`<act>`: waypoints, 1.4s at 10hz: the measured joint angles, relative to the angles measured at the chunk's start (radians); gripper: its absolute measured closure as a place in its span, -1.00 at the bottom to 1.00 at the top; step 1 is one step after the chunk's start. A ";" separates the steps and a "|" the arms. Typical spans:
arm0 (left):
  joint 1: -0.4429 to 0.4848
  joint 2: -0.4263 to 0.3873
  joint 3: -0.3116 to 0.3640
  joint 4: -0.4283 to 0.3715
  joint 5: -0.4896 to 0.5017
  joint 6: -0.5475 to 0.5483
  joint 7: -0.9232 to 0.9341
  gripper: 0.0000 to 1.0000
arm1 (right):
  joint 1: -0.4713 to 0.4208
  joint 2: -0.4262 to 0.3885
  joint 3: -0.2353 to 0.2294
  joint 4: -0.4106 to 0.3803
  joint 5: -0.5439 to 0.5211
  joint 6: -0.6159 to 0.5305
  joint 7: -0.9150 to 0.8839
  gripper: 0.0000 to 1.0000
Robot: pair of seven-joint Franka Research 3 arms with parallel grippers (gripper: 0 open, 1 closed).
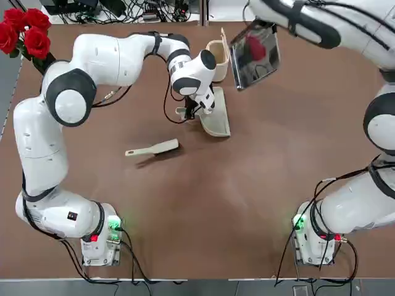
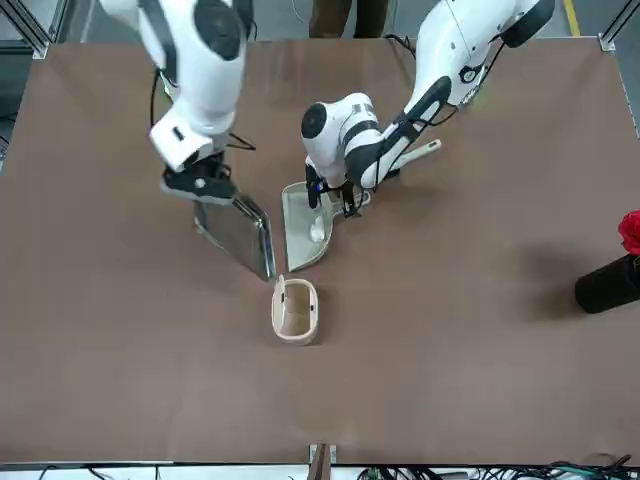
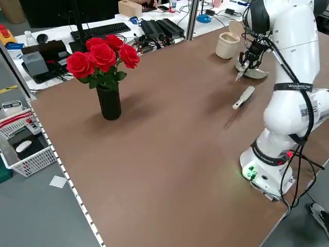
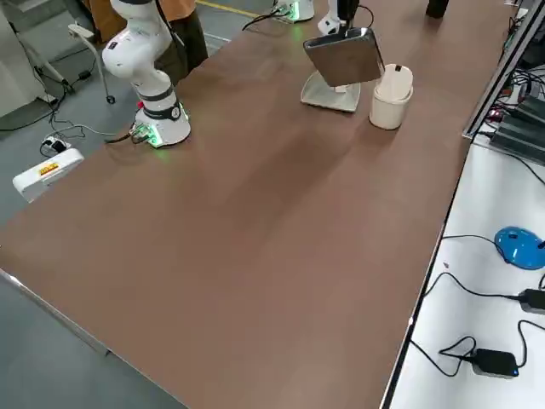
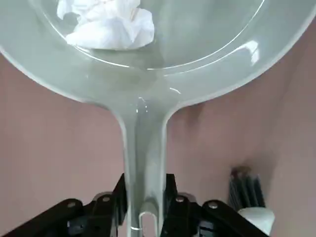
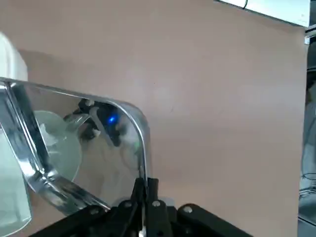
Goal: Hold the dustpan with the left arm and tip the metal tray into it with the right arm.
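The cream dustpan (image 1: 217, 117) is held up above the table with a white crumpled wad (image 2: 318, 232) in its scoop. My left gripper (image 1: 192, 111) is shut on the dustpan's short handle (image 5: 144, 163), which the left wrist view shows clamped between both fingers. The shiny metal tray (image 1: 254, 54) hangs steeply tilted in the air just beside and above the dustpan's wide end. My right gripper (image 2: 203, 187) is shut on the tray's rim (image 6: 143, 158), with the tray's low edge (image 2: 262, 262) close to the scoop.
A tall cream cup-like bin (image 1: 218, 60) stands just beyond the dustpan, next to the tray. A slim cream hand brush (image 1: 152, 148) lies nearer the left arm's base. Red roses in a black vase (image 1: 24, 32) stand at the far left corner.
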 joint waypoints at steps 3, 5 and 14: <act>0.015 -0.087 -0.011 0.012 -0.070 -0.023 0.042 0.35 | -0.053 -0.053 -0.107 0.000 0.127 0.021 -0.110 0.91; 0.055 -0.123 -0.034 0.016 -0.083 -0.024 0.056 0.35 | -0.150 -0.070 -0.113 -0.003 0.227 0.038 -0.194 0.91; 0.151 -0.128 -0.103 0.038 -0.085 -0.051 0.096 0.35 | -0.278 -0.143 -0.528 -0.422 0.577 0.270 -0.701 0.91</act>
